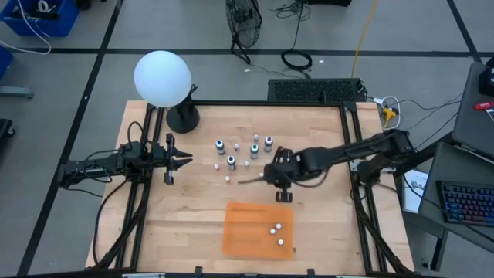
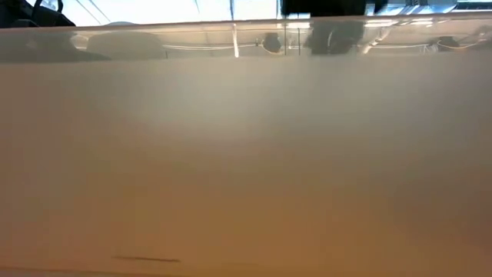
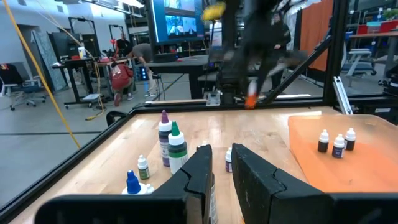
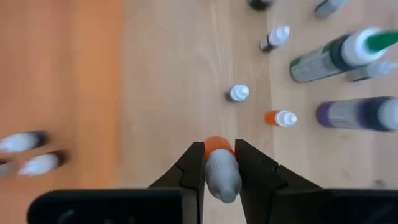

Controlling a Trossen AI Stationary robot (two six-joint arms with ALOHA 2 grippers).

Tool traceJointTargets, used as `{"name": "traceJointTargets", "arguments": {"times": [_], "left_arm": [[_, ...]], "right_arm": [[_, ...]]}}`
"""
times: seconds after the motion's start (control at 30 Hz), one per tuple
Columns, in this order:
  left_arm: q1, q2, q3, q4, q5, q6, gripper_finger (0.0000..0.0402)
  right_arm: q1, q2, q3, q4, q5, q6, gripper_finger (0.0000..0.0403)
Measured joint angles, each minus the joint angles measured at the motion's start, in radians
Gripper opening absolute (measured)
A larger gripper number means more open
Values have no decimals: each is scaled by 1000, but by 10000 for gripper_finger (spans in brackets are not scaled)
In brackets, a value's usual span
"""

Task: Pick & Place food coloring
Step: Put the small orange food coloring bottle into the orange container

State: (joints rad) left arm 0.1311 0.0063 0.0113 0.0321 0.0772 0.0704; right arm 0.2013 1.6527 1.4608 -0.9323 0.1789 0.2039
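My right gripper (image 4: 219, 149) is shut on a small food coloring bottle (image 4: 221, 168) with an orange end and a whitish end. It hangs over the table's middle (image 1: 279, 184), between the orange mat (image 1: 247, 224) and the standing group of food coloring bottles (image 1: 243, 150). In the left wrist view the held bottle's orange end (image 3: 250, 101) shows well above the tabletop. Three small bottles (image 1: 276, 232) stand on the mat. My left gripper (image 3: 221, 165) waits slightly open and level at the table's left side (image 1: 181, 158). My right gripper pinches the small bottle's whitish part (image 4: 222, 180) between its two fingers, one on each side. The fingers come from above, slanting down. The orange end (image 4: 217, 144) sticks out past the fingertips, pointing down, and the bottle is lifted clear of the table.
A lamp with a white globe (image 1: 162, 77) and black base (image 1: 183, 118) stands at the far left corner. Tall green-capped (image 3: 176, 146) and purple-capped (image 3: 164, 134) bottles rise among the group. Loose small bottles (image 4: 238, 93) lie on the bare wood below the right gripper.
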Motion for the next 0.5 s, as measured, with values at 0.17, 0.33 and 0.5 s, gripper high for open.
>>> {"name": "traceJointTargets", "arguments": {"times": [0.17,0.33,0.5], "left_arm": [[0,0,0,-1,0,0,67],[0,0,0,0,0,0,67],[0,0,0,0,0,0,67]], "right_arm": [[139,117,315,-204,85,57,52],[218,237,472,-304,82,99,52],[241,315,422,-331,38,142,52]]}}
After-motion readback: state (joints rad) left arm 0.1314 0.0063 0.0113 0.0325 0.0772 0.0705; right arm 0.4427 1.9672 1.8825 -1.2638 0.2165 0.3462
